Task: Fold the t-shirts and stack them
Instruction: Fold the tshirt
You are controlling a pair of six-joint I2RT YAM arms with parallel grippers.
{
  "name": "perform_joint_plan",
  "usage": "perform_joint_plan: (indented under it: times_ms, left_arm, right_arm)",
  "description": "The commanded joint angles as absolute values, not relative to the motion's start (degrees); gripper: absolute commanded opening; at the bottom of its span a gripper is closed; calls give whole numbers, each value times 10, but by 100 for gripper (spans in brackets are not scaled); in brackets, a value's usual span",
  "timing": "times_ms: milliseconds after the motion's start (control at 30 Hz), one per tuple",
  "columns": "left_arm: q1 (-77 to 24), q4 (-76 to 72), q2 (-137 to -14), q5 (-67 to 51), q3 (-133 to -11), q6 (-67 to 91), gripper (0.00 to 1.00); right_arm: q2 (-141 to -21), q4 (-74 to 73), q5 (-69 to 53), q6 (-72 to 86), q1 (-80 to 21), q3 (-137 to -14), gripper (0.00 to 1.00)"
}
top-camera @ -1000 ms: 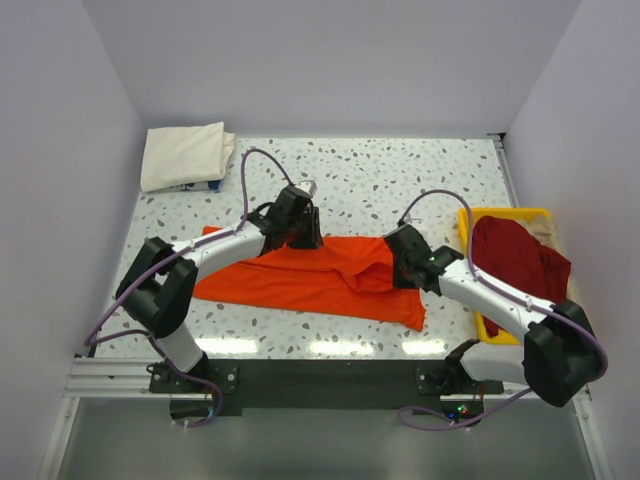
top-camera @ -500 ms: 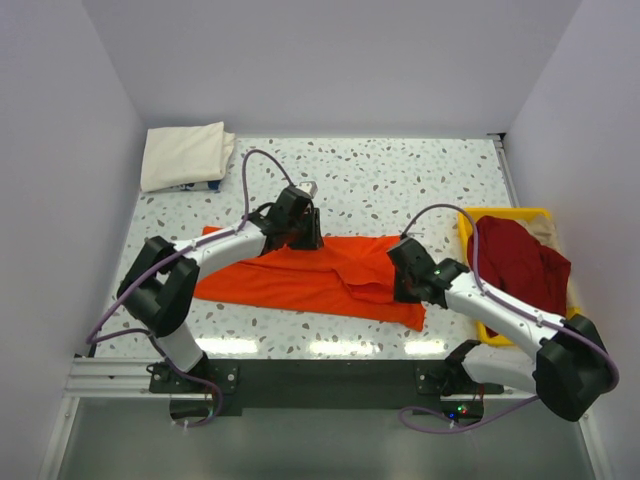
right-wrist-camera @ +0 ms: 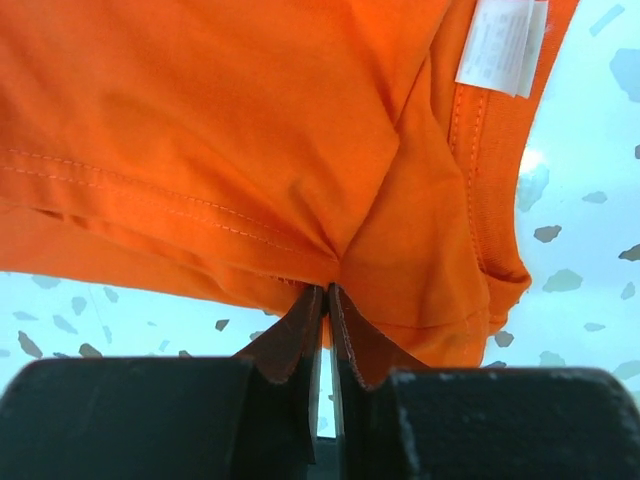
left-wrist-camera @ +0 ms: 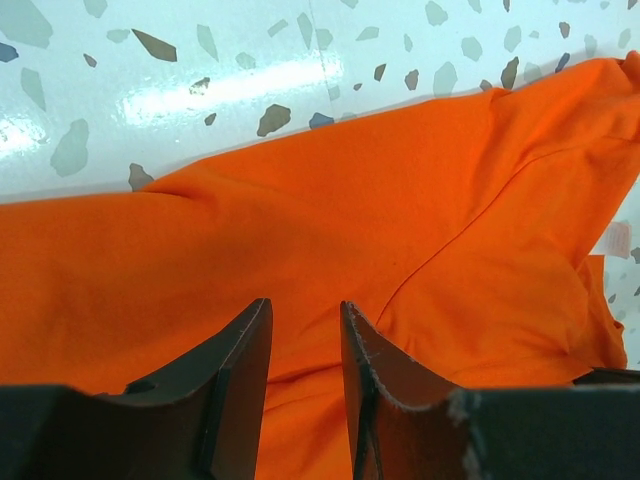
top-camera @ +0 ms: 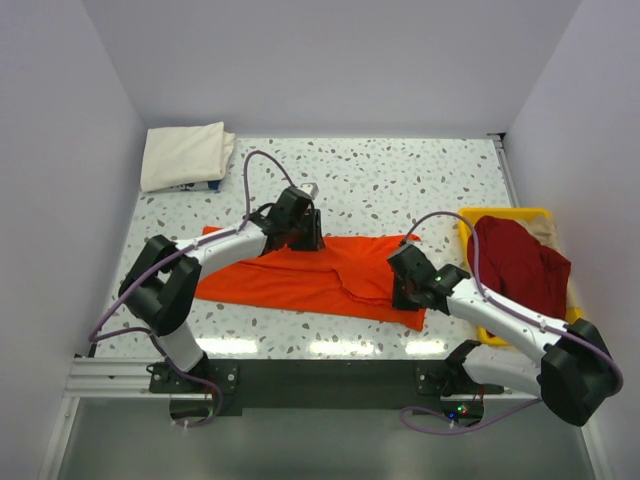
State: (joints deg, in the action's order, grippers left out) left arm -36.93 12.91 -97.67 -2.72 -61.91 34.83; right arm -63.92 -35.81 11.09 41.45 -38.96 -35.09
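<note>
The bright orange t-shirt (top-camera: 290, 280) lies spread across the middle of the table. My left gripper (top-camera: 308, 235) hovers just above it near its far edge, fingers a narrow gap apart, with cloth (left-wrist-camera: 400, 200) lying flat under and between them (left-wrist-camera: 303, 305). My right gripper (top-camera: 405, 292) is shut on a bunched fold near the shirt's right end, and its fingertips (right-wrist-camera: 327, 288) pinch the stitched hem (right-wrist-camera: 250, 120). The white neck label (right-wrist-camera: 500, 45) shows beside the collar. The cream t-shirt (top-camera: 185, 155) lies folded at the far left corner. The dark red t-shirt (top-camera: 515, 265) is heaped in the tray.
A yellow plastic tray (top-camera: 500, 213) stands at the right edge, close to my right arm. White walls close in the table on the left, far and right sides. A small blue item peeks out under the cream shirt.
My right gripper has moved toward the near edge, dragging the shirt's right end with it. The left gripper has stayed in place near the far edge.
</note>
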Motion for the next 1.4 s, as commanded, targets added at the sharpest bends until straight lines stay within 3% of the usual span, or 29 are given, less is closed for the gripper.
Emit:
perform_joint_plan:
  times_ms: [0,100,300,700,1100,1367]
  left_arm:
    - [-357,107,-969,-51,-621,351,39]
    - [-328,100,-962,-83,-611,360,38]
    - [-271,105,-912,-76,-573,386,38]
    - [-96,138,-871,-99,-515,417,35]
    - [23,126,-903,-57,-428,460,31]
    - [49,127,-872,-40,-396,483,31]
  right_arm:
    - [-618,-368,97,423,-394,-349,11]
    - [-595,-382,85,417,-394,-361,16]
    - [-595,-368,123,398,-393,-436,38]
    - [-875,-185,111,395,-259,-548,38]
    - [-886,-99,68,433,-192,-415,38]
    - [-892,-80,50,446,-174,-398,38]
